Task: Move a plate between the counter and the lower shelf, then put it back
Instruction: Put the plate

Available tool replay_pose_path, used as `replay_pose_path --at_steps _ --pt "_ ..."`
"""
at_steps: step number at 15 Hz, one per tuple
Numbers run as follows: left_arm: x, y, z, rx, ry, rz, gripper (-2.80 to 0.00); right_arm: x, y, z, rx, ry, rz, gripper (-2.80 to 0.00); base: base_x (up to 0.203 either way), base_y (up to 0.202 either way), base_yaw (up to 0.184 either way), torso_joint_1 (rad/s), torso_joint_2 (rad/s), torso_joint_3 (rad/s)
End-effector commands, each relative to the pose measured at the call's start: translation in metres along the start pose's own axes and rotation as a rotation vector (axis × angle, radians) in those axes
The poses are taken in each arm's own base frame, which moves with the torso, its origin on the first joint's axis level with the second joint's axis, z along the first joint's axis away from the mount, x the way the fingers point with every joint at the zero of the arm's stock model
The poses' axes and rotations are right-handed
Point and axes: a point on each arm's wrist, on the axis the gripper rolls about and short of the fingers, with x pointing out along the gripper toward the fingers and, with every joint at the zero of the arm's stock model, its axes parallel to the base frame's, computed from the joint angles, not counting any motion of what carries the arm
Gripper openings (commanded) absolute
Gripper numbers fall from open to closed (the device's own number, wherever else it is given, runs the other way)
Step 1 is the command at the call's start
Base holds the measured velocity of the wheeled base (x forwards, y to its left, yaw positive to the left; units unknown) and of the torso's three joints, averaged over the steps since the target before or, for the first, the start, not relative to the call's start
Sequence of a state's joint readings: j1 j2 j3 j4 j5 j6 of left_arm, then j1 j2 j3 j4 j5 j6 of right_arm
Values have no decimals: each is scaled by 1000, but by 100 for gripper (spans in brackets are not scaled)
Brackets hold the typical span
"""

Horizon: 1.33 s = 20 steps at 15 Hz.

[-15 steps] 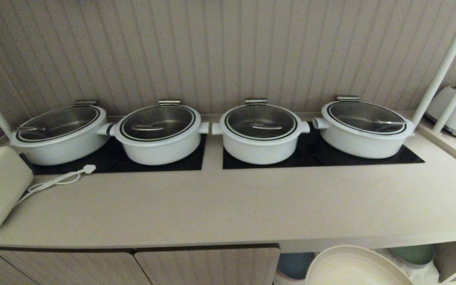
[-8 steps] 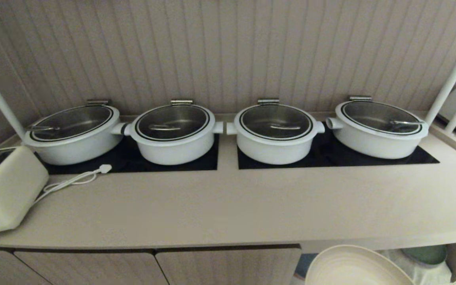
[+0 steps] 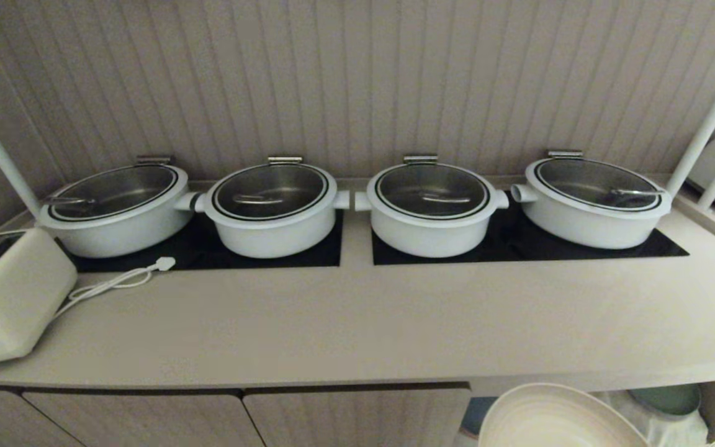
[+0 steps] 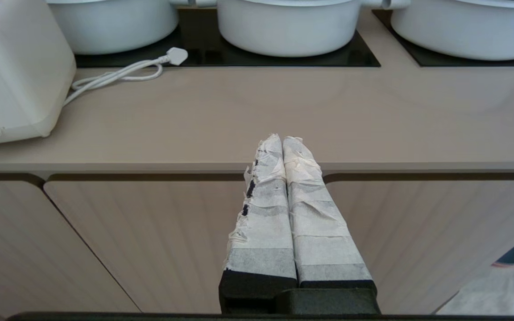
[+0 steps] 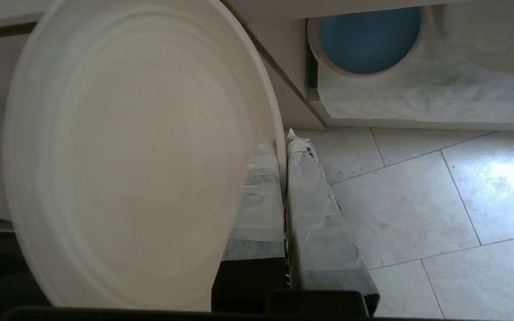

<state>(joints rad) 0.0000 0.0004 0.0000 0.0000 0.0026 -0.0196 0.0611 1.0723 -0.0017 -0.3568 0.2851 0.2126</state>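
Below, pale tiled floor (image 5: 417, 200) under beige counter (image 3: 357, 323).

Plate (image 5: 127, 156): round, plain cream, matte, shallow rim; held off the ground by its edge, below counter (image 3: 357, 323) front edge, outside lower shelf (image 5: 417, 102).

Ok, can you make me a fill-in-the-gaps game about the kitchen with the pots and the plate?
1. The right end effector is shut on the rim of the cream ____.
2. On the counter stand ____ white pots with glass lids.
3. The plate lying in the lower shelf by its left wall is ____ in colour.
4. The left end effector is shut and holds ____.

Missing words: plate; four; blue; nothing
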Motion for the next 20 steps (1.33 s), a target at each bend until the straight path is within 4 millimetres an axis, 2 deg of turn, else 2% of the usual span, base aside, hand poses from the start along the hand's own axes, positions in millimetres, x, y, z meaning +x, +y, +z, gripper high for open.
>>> replay_pose_path --at_steps 1,12,16,20 --pt "0 0 0 0 0 0 -280 0 0 0 -1 -2 1 -280 0 0 0 0 0 0" --pt "0 0 0 0 0 0 -280 5 0 7 23 27 -8 -280 0 0 0 0 0 0" --pt "0 0 0 0 0 0 -280 9 3 28 26 20 -14 -280 0 0 0 0 0 0" --pt "0 0 0 0 0 0 -280 25 0 62 58 47 -44 -280 0 0 0 0 0 0"
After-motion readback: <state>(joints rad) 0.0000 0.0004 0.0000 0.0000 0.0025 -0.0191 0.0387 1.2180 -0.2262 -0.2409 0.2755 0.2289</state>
